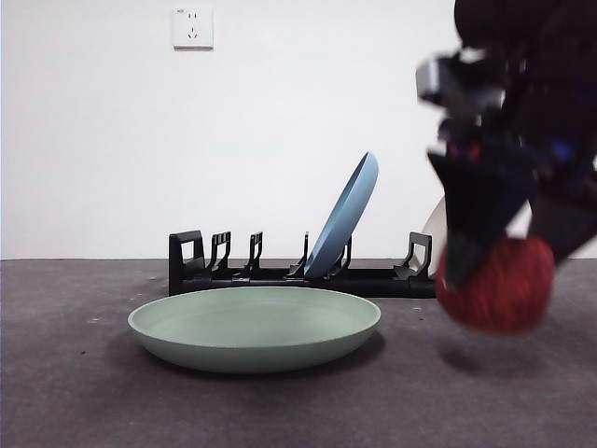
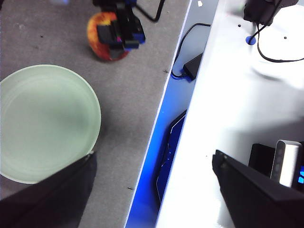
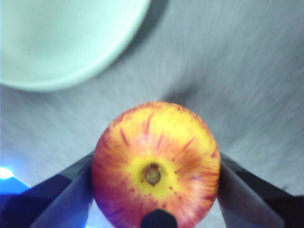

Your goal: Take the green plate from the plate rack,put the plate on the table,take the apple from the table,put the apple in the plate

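Apple [image 3: 156, 164]: gripped between my right gripper [image 3: 154, 190] jaws, lifted clear of the counter [image 1: 75, 373], at 3 o'clock from the green plate [image 1: 254, 327]. Plate lies flat before the plate rack [image 1: 280, 271]. My left gripper [image 2: 152, 190] jaws stand open, empty.

Front view looks evenly lit and soft on my screen; the green plate [image 1: 254, 327] throws a dim shadow on the table [image 1: 75, 392], and the apple [image 1: 496, 285] smears with motion blur above its faint shadow. My right wrist view is streaked, the table blurred, the plate washed pale, only the apple's stem patch sharp. Left wrist view shows the white surface [image 2: 237, 118] blown out, with a blue glow along the table's edge.
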Robot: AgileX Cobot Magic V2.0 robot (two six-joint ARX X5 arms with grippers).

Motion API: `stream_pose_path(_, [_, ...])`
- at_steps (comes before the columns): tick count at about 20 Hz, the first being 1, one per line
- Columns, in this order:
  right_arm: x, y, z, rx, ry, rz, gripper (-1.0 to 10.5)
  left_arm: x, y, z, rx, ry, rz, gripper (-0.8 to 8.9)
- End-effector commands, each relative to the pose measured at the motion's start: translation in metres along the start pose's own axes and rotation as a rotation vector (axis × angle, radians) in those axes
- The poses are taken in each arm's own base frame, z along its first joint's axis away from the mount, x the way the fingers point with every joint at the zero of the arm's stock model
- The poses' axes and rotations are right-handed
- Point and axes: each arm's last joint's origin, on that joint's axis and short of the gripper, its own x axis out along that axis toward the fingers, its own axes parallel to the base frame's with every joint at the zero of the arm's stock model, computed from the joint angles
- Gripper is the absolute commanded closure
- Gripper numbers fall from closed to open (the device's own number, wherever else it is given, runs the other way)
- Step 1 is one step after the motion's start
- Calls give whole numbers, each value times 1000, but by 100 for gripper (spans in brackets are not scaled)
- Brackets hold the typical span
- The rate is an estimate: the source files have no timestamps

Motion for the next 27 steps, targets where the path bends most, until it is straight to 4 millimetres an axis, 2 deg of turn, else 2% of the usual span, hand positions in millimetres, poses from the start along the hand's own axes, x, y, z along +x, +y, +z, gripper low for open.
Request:
stream_pose_path(1, [-18, 3, 17, -3, -92, 1, 963, 1, 0, 0, -9, 5, -2, 405])
stream_pose_path(4, [-34, 12, 40, -37, -169, 14, 963, 1, 0, 0, -9, 4, -3, 405])
stream_pose_path(7, [-36, 24, 65, -84, -203, 31, 963, 1, 0, 0, -9, 4, -3, 405])
stream_pose_path(11, [-8, 44, 97, -147, -167, 57, 963, 1, 0, 0, -9, 5, -3, 405])
stream_pose_path(14, [26, 59, 116, -202, -113, 72, 963, 1, 0, 0, -9, 4, -3, 405])
stream_pose_path(17, [54, 66, 122, -242, -62, 50, 963, 1, 0, 0, -10, 5, -3, 405])
stream_pose_path(19, [65, 67, 121, -258, -32, 50, 963, 1, 0, 0, -9, 5, -3, 405])
stream_pose_path(27, [83, 68, 117, -263, 19, 54, 963, 1, 0, 0, -10, 4, -3, 405])
